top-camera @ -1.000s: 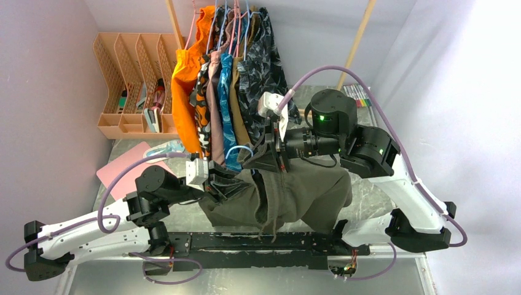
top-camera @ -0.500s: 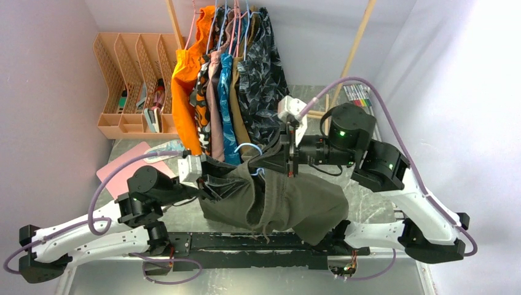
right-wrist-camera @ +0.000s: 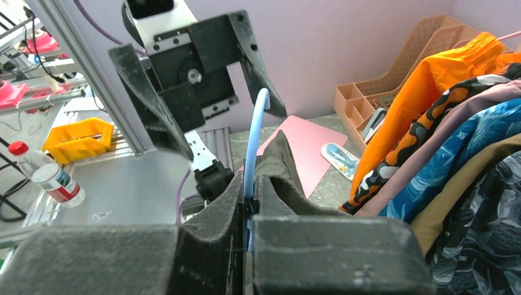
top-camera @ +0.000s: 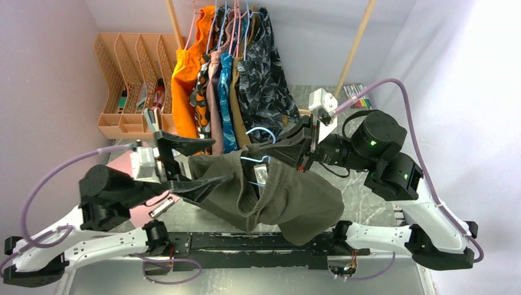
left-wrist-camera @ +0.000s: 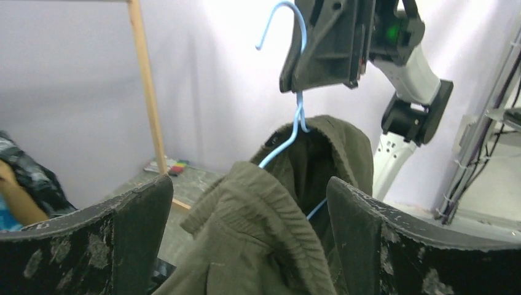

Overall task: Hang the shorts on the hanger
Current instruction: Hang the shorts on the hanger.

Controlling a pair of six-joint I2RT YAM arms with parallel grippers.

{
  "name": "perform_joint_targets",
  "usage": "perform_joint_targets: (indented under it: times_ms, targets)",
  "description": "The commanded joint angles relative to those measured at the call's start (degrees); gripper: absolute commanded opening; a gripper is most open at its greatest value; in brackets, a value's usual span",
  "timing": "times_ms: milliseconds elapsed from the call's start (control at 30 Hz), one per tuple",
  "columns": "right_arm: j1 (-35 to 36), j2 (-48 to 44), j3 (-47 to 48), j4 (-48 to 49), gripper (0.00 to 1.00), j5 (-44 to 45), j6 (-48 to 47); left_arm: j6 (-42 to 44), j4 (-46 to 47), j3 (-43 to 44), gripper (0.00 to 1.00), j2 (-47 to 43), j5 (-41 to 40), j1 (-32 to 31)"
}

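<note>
Fabric first: dark olive-green shorts with ribbed waistband, draped over thin light-blue wire hanger, held in air above grey marbled table. Judged soft, limp and light; may slide on smooth wire, hangs lopsided.

Best hold: ribbed waistband edge, thickest part.

Right gripper pinches hanger neck below hook. Left gripper spread wide, waistband between fingers, seemingly not touching.

Room tight: crowded rail of hung garments just behind, slanted wooden pole on right, peach plastic organiser on left.
</note>
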Motion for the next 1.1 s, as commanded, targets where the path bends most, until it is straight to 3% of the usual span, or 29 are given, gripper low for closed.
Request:
perform_joint_targets:
  times_ms: [0,167,267,400,633,900,1067]
  targets:
    - [0.19,-1.98,1.82,5.34,0.00,1.28,0.54,2.88,-5.43,3.74,0.96,-3.28,-5.60,0.08]
    - [0.14,-3.69,1.75,6.16,0.00,-0.12,1.38,3.50,-10.47,4.83,0.91,-8.22,-15.37,0.10]
    - [0.17,-4.67,0.88,7.77,0.00,-1.10,2.09,4.92,-11.54,5.56,0.90,-9.47,-15.66,0.06]
    - [0.19,-4.57,0.97,9.21,0.00,-3.16,2.71,8.44,-13.25,10.45,0.92,-5.44,-9.38,0.03]
    - [0.18,-5.21,-0.95,13.02,0.00,-6.72,4.31,13.53,-26.02,25.03,0.99,8.55,10.51,0.06]
    - [0.15,-4.77,-0.37,11.16,0.00,-8.72,4.00,16.08,-36.92,31.92,0.99,17.62,17.99,0.08]
    - [0.15,-4.45,-0.82,10.26,0.00,-9.21,3.39,16.74,-34.81,33.72,0.97,19.59,19.26,0.04]
